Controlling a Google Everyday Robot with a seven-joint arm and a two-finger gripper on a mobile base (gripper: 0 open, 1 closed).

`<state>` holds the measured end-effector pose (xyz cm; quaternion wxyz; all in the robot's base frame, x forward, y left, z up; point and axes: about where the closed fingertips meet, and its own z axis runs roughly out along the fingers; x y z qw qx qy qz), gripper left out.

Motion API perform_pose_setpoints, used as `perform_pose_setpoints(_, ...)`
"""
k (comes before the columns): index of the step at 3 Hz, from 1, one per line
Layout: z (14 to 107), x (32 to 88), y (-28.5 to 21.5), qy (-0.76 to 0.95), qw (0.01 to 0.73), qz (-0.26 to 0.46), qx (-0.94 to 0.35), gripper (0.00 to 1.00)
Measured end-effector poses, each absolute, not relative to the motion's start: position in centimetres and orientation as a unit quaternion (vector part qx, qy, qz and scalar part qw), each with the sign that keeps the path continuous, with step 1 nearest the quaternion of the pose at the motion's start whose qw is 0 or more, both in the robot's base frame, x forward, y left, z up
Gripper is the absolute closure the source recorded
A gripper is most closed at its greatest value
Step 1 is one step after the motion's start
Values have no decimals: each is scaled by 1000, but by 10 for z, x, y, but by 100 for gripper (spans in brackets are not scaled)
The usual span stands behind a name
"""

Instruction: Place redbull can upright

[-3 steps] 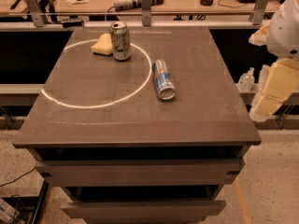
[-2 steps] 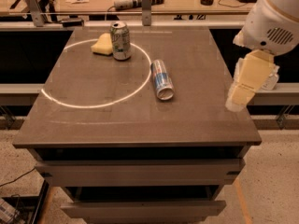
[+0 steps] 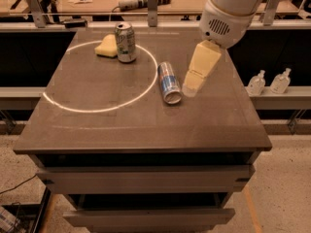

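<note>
Redbull can was lying on its side mid-worktop, so nothing done yet tbh. End effector hovered just beside it, right-edge side, empty; couldn't tell if clenched or released.

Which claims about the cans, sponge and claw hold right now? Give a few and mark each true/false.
1. The redbull can lies on its side on the table. True.
2. The claw hangs over the white-and-green can. False: it is low beside the redbull can, on that can's right in the picture.
3. The white-and-green can stands upright. True.
4. The yellow sponge lies on the floor. False: it lies on the table, right beside the white-and-green can.
</note>
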<state>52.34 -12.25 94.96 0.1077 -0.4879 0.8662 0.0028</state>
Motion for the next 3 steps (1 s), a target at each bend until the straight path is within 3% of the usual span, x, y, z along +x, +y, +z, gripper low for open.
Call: perform_pose_setpoints(3,921,602,-100,960,95,-47,-259,0)
